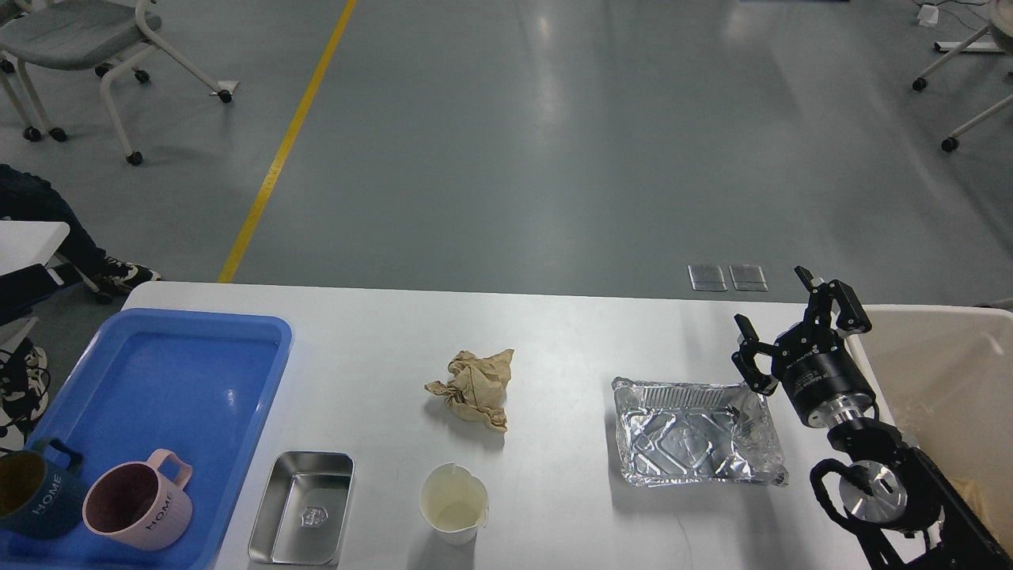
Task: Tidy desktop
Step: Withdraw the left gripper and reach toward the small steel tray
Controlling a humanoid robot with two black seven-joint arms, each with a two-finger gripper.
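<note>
The desktop (570,332) is glossy white, flat, round-cornered; it fills the view's lower half.

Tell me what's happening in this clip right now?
A humanoid robot is tidying a white desktop. Its right gripper hangs open and empty over the far right corner of the foil tray, next to the beige bin. The left gripper is partly in view at the far left edge. On the desktop lie a crumpled brown paper, a paper cup and a small steel tray. Two mugs, pink and dark blue, sit in the blue tray.
</note>
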